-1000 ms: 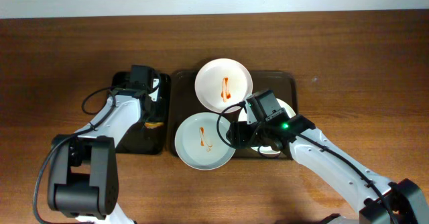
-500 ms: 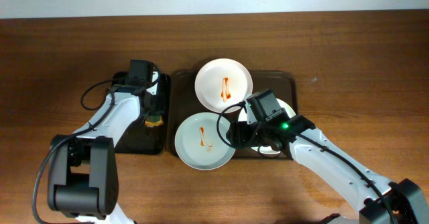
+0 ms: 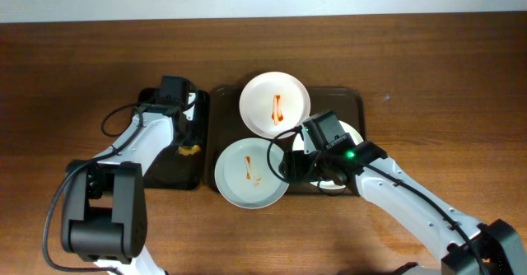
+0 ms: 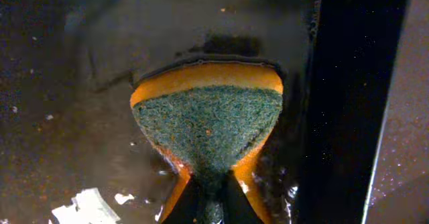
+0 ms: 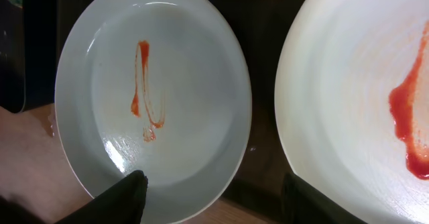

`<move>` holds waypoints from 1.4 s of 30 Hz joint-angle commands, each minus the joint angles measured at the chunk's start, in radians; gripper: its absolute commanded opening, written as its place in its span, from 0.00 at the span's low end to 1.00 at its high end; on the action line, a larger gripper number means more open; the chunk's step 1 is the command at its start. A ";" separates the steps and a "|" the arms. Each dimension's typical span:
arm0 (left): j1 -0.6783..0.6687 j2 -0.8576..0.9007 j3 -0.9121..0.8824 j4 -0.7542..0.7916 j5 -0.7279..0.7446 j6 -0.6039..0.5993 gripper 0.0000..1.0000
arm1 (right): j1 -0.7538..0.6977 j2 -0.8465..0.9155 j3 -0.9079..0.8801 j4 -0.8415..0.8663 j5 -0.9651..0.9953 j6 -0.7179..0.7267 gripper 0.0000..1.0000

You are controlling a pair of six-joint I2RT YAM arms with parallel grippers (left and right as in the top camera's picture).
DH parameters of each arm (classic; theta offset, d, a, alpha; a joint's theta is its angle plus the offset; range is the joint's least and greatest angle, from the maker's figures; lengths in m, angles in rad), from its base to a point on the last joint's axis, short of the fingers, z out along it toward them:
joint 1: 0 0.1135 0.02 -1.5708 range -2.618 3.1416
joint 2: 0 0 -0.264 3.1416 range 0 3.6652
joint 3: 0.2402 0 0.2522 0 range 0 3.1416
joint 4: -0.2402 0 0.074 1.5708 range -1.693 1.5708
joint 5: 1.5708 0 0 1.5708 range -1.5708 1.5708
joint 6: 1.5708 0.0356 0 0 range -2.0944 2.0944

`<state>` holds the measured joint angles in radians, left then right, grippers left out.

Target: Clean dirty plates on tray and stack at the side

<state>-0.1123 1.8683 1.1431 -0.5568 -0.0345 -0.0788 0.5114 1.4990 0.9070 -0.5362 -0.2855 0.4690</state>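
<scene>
The brown tray [image 3: 352,104] carries three sauce-streaked plates. The far plate [image 3: 275,102] sits at 12 o'clock. The near plate [image 3: 247,174] at 7 o'clock overhangs the rim onto the wooden surface [image 3: 82,69]. A third plate [image 3: 354,132] at 4 o'clock is mostly hidden under the right arm. The right claw [image 5: 218,198] stands apart — one finger over the near plate's rim. In the black tray [image 3: 160,172], at 9 o'clock, the left claw [image 4: 209,202] is clamped on an orange sponge [image 4: 208,123] — its green scouring face towards the wrist camera.

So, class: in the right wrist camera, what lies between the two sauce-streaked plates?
Only a bare strip of the brown tray runs between the front plate and the right plate; the right wrist view shows it.
</scene>
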 commanded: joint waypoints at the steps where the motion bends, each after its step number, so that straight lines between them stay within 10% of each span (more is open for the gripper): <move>1: -0.003 -0.014 0.011 -0.030 0.003 -0.002 0.00 | 0.005 0.002 0.017 0.000 0.013 0.003 0.66; 9: -0.001 -0.092 -0.085 -0.084 0.008 -0.003 0.00 | 0.006 0.096 0.017 0.016 0.028 -0.008 0.64; 28: -0.001 -0.439 -0.085 0.149 -0.024 -0.003 0.00 | 0.006 0.206 0.017 0.098 0.006 -0.007 0.04; 42: -0.001 -0.563 -0.085 0.291 -0.053 -0.002 0.00 | 0.006 0.209 0.016 0.107 0.009 -0.008 0.04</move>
<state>-0.1120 1.3277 1.0397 -0.2726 -0.0731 -0.0788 0.5114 1.6897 0.9070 -0.4328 -0.2783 0.4675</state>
